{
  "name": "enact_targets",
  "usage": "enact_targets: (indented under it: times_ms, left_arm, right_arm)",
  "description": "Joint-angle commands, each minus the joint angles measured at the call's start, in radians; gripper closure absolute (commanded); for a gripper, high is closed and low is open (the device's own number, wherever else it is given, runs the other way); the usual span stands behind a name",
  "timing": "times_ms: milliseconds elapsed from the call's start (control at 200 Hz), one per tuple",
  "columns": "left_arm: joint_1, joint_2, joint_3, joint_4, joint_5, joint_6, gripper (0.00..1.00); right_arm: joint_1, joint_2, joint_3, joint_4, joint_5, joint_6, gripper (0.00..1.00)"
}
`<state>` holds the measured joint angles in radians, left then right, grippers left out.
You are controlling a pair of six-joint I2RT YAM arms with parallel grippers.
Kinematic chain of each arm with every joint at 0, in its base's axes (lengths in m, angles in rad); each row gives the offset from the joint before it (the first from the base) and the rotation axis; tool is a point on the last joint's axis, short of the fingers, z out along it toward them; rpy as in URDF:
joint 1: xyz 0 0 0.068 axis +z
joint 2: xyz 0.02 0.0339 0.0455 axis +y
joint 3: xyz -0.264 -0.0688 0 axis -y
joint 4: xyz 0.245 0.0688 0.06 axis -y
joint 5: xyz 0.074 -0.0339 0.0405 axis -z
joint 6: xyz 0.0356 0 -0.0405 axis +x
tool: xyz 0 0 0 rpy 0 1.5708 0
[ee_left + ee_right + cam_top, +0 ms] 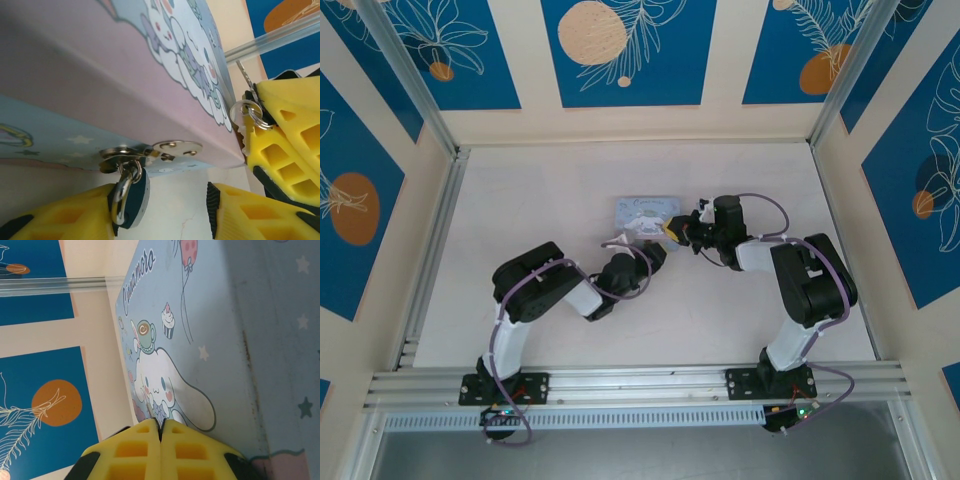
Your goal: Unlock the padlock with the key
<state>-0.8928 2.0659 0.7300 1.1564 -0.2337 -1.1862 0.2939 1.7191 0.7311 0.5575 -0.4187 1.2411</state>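
Bright, even light from overhead falls on the pale worktop (650, 320), with only soft, short shadows lying on it. From the left wrist the tin (100, 65) sits so close that its near side smears out of focus, while the padlock (134, 197) and the key (246, 79) catch hard white glints. From the right wrist its print reads crisp.

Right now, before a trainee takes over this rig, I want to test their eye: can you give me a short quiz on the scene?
1. True or false: the small blue-bodied padlock with a silvery shackle hangs from the metal hasp of the pale blue patterned tin.
2. Fill in: the yellow-fingered left gripper's jaws stand ___.
3. Which gripper holds the thin metal key on its ring? A left, B right gripper.
Key: 1 true; 2 open; 3 B.
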Motion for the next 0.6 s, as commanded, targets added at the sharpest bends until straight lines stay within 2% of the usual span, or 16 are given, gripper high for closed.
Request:
enact_targets:
  times_ms: [0, 595]
  left_arm:
    - [-0.01, 0.021, 0.014, -0.032, -0.052, -0.028, 0.54]
    - [-0.012, 0.025, 0.03, -0.121, -0.089, -0.068, 0.88]
  right_arm:
    - [-0.003, 0.03, 0.001, -0.031, -0.009, 0.004, 1.0]
    - [-0.013, 0.025, 0.0, -0.024, -0.025, 0.007, 1.0]
